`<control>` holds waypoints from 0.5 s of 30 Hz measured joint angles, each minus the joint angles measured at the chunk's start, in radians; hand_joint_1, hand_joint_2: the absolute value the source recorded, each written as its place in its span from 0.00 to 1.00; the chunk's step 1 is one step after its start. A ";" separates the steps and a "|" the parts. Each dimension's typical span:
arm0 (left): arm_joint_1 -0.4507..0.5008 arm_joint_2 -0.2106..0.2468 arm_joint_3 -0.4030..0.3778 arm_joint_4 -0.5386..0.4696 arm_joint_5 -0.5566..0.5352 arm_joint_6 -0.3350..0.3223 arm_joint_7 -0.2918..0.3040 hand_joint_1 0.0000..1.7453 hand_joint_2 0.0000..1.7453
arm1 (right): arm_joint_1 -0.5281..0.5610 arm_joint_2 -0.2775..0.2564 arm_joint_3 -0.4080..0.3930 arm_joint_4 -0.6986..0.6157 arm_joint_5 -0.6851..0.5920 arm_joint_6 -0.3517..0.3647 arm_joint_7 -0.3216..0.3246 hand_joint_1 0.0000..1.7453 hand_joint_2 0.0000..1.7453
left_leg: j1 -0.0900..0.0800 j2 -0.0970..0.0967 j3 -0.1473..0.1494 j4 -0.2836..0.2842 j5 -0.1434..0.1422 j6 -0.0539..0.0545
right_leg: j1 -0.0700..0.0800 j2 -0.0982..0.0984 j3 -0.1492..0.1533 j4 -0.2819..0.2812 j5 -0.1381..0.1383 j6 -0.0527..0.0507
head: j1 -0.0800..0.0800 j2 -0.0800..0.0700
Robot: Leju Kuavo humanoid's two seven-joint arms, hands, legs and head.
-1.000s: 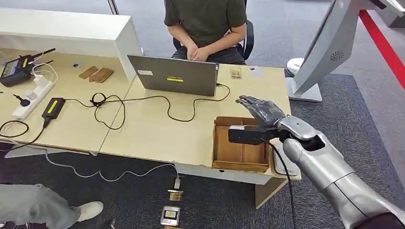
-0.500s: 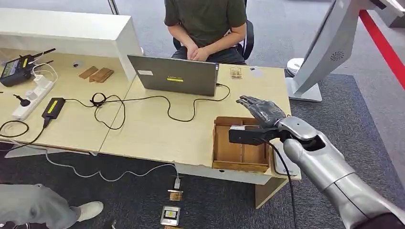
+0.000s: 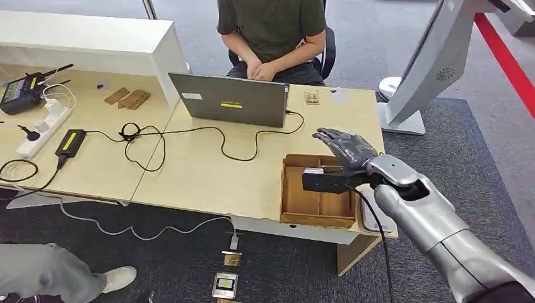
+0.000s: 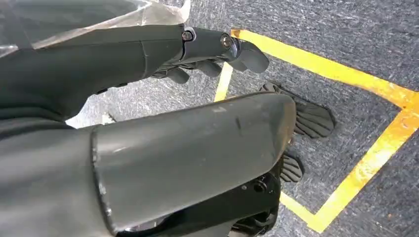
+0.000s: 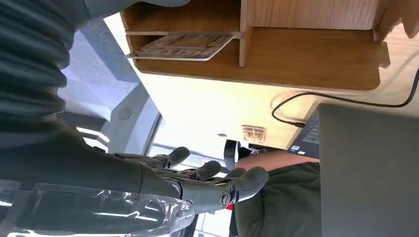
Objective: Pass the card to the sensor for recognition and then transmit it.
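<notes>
- Above the far right corner of the wooden tray [image 3: 315, 202], the robot's right hand [image 3: 346, 148] hovered with its fingers spread and slightly curled, holding nothing.
- The tray sat at the near right end of the desk [image 3: 208, 177], split into compartments by thin wooden walls.
- In the right wrist view a card [image 5: 183, 47] stood propped at a slant in one of the tray's compartments, tucked against a divider; the hand was above it and not touching it.
- A white flat device [image 3: 377, 218] lay just beside the tray on its right side, partly hidden by the silver forearm; I could not tell what it was.
- Beyond the tray, farther across the desk, a grey laptop [image 3: 230, 100] stood open with its back to the robot, and a black cable [image 3: 189, 136] looped over the desk from it.
- A person in a dark green shirt [image 3: 271, 25] sat behind the laptop, hands clasped.
- Well to the left of the tray, a black power adapter [image 3: 70, 142] and a white power strip [image 3: 43, 129] lay on the desk.
- The left hand [image 4: 217, 52] hung over grey carpet crossed by yellow floor tape [image 4: 346, 79], its fingers loosely curled in and holding nothing.
</notes>
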 joint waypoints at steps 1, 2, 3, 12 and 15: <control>0.000 0.000 0.000 0.000 0.000 0.000 0.000 0.00 0.00 | 0.001 0.000 0.000 0.002 0.000 -0.002 0.000 0.00 1.00 | 0.000 0.000 0.000 0.000 0.000 0.000 | 0.000 0.000 0.000 0.000 0.000 0.000 | 0.000 0.000; 0.000 0.000 0.000 0.000 0.000 0.000 0.002 0.00 0.00 | 0.001 0.000 0.000 0.005 0.000 -0.003 0.000 0.00 1.00 | 0.000 0.000 0.000 0.000 0.000 0.000 | 0.000 0.000 0.000 0.000 0.000 0.000 | 0.000 0.000; 0.000 0.000 0.000 0.000 -0.001 -0.001 0.002 0.00 0.00 | 0.002 0.000 0.000 0.006 0.000 -0.004 0.000 0.00 1.00 | 0.000 0.000 0.000 0.000 0.000 0.000 | 0.000 0.000 0.000 0.000 0.000 0.000 | 0.000 0.000; -0.002 0.002 -0.014 0.000 -0.006 -0.001 0.011 0.00 0.00 | 0.007 0.000 0.000 0.019 -0.002 -0.002 -0.002 0.00 1.00 | 0.000 0.000 0.000 0.000 0.000 0.000 | 0.000 0.000 0.000 0.000 0.000 0.000 | 0.000 0.000; -0.002 0.003 -0.016 0.000 -0.006 -0.001 0.013 0.00 0.00 | 0.007 0.000 0.000 0.019 -0.002 -0.002 -0.002 0.00 1.00 | 0.000 0.000 0.000 0.000 0.000 0.000 | 0.000 0.000 0.000 0.000 0.000 0.000 | 0.000 0.000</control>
